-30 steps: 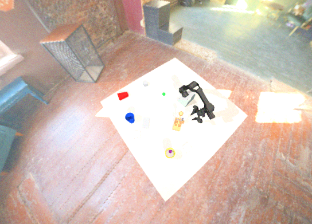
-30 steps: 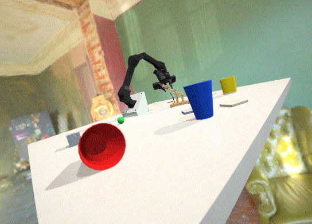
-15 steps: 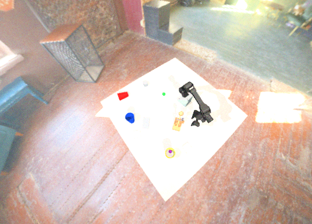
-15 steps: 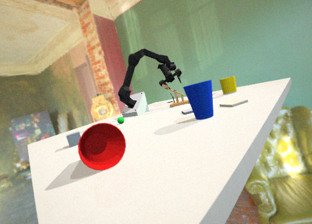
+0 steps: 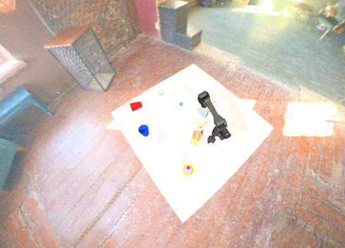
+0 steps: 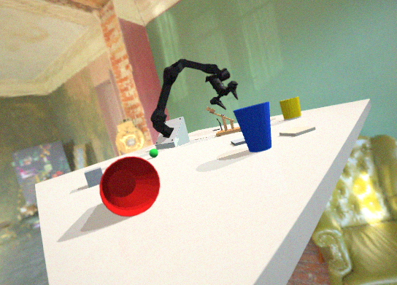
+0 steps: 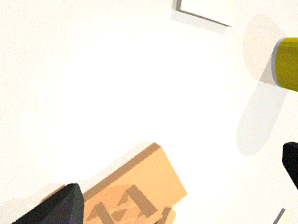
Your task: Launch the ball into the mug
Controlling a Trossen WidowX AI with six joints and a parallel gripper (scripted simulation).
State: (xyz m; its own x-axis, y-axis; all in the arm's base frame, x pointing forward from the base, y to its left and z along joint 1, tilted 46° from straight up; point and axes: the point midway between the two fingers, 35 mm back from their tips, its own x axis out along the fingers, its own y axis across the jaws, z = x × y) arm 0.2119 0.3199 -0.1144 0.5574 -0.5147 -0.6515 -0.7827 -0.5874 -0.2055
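Withdrawing the arm (image 5: 215, 111) (image 6: 165, 95): best lifted clear, nothing nudged.
Wooden catapult (image 5: 195, 139) (image 6: 228, 132) (image 7: 162, 175): to be left alone.
Yellow mug (image 5: 188, 174) (image 6: 290, 109) (image 7: 289, 65): upright.
Pincer (image 5: 218, 138) (image 6: 230, 103) (image 7: 181, 165): spread wide, nothing gripped.
Purple ball (image 5: 188, 167): seen within the mug's rim from above; probably landed, depth unclear.

The top view looks steeply down from high above, taking in the whole white rectangular table (image 5: 165, 179) (image 6: 204, 235) (image 7: 125, 90) and the reddish plank floor (image 5: 79, 179) around it. The exterior view looks low and tilted across the tabletop from beside the red tapered cup (image 5: 136, 106) (image 6: 140, 202), large in front, toward the green wall (image 6: 328, 53). The wrist view peers down close between black gripper fingers, sharing the yellow cylindrical mug (image 5: 183, 172) (image 6: 290, 108) (image 7: 289, 65) and the orange-tan wooden catapult (image 5: 195, 139) (image 6: 229, 132) (image 7: 155, 172) with both others.
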